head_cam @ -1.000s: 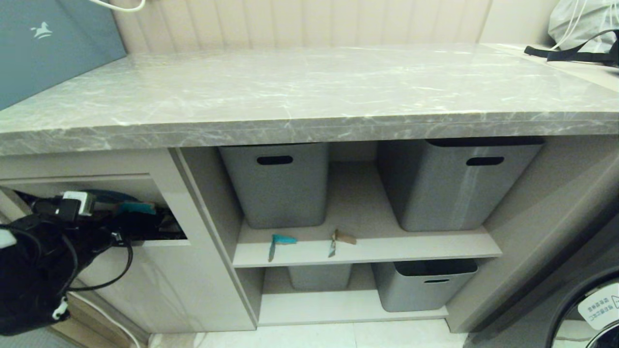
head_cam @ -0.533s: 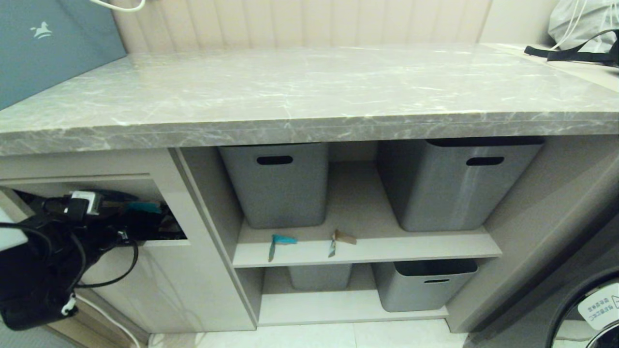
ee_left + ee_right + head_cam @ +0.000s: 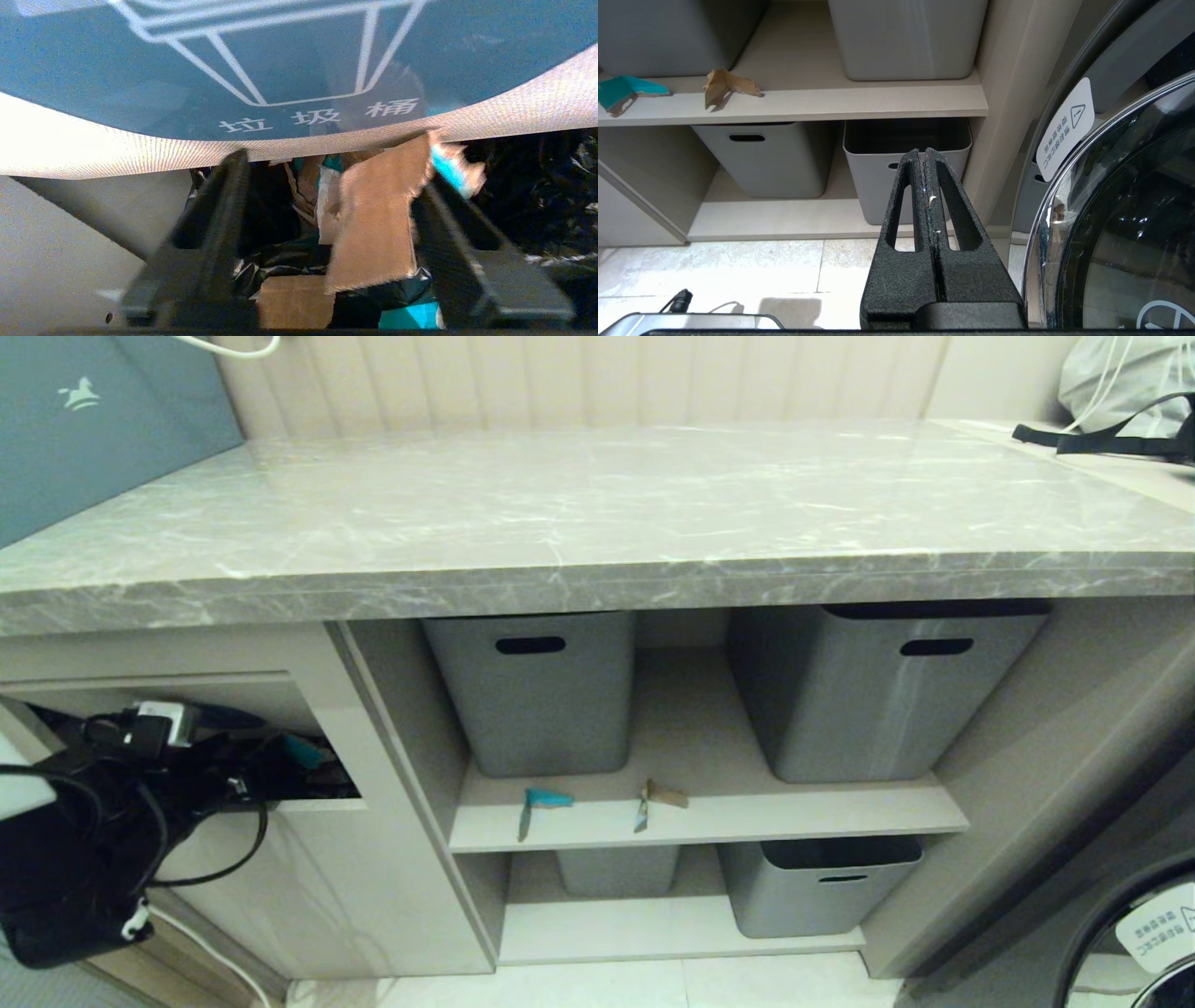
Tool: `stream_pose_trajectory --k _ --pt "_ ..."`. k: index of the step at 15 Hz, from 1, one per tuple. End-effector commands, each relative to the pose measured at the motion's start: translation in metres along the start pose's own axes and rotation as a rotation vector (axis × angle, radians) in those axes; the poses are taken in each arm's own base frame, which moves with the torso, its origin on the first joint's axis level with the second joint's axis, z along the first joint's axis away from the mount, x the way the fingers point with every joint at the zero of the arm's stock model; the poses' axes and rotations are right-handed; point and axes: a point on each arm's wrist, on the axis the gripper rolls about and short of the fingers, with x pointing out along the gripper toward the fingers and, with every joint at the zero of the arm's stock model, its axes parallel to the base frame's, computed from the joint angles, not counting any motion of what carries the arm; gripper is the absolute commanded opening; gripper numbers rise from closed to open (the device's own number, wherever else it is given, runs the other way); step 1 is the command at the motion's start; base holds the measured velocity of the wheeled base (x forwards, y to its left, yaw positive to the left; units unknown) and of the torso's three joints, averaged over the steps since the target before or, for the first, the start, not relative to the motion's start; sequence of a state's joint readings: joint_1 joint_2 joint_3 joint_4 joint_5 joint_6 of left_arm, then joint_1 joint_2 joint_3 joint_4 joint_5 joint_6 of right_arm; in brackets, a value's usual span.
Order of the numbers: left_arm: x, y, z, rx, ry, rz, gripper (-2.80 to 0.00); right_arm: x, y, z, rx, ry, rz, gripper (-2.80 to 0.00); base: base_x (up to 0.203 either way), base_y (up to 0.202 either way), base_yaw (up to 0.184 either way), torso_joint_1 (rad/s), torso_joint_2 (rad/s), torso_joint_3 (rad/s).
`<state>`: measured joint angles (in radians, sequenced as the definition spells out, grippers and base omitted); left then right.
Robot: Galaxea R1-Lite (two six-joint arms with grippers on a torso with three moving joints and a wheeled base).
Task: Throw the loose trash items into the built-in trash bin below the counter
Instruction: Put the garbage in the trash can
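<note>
1. At the far left, below the counter [image 3: 597, 588], the left gripper [image 3: 336, 163] reaches into the opening of the built-in trash bin [image 3: 317, 896]. Its jaws are spread wide. The tilting flap [image 3: 289, 140], pushed inward, presses just above the fingertips, and its blue sticker [image 3: 299, 60] with a white bin outline fills much of the wrist view.
2. The large bent cardboard scrap [image 3: 378, 219], brown face showing with a teal edge, lies against one finger [image 3: 448, 224] over a black bag and other cardboard inside the bin — whether it is loose or resting there, I cannot tell. From the head view only a teal sliver [image 3: 303, 751] shows behind the dark arm and cables.
3. Right of the bin, two small scraps lie near each other on the upper shelf [image 3: 840, 812] — a teal one [image 3: 540, 801], then a brown one [image 3: 656, 797].
4. Four grey tubs [image 3: 532, 695] stand on the shelves, two above and two below; the lower left one is mostly hidden.
5. At the far right, the right gripper [image 3: 926, 156] hangs low beside a round appliance door [image 3: 1125, 219], its jaws pressed together, holding nothing.
</note>
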<state>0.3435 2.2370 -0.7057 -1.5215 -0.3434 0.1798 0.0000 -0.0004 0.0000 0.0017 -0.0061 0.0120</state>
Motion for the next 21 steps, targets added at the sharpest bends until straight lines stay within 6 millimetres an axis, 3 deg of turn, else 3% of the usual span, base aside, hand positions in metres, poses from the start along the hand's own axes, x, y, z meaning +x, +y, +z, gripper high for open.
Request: stream_pose_trajectory --k 1,10,16,17,21 --pt "-0.003 0.0 0.007 0.008 -0.019 0.002 0.0 0.0 0.0 0.0 0.0 0.0 0.0 -2.8 0.0 0.0 0.0 0.0 0.0 0.0" --pt "-0.028 -0.005 0.028 0.006 -0.026 0.006 0.0 0.0 0.0 0.0 0.0 0.0 0.001 -2.8 0.0 0.0 0.0 0.0 0.0 0.0" --pt "-0.059 -0.015 0.039 -0.005 0.0 -0.002 0.0 0.0 0.0 0.0 0.0 0.0 0.0 -2.8 0.0 0.0 0.0 0.0 0.0 0.0" --pt "-0.064 -0.017 0.041 -0.006 0.005 -0.004 -2.8 0.0 0.0 0.0 0.0 0.0 -0.001 -2.8 0.0 0.0 0.0 0.0 0.0 0.0" --pt "-0.092 -0.025 0.052 -0.009 0.006 -0.006 -2.8 0.0 0.0 0.0 0.0 0.0 0.0 -2.8 0.0 0.0 0.0 0.0 0.0 0.0"
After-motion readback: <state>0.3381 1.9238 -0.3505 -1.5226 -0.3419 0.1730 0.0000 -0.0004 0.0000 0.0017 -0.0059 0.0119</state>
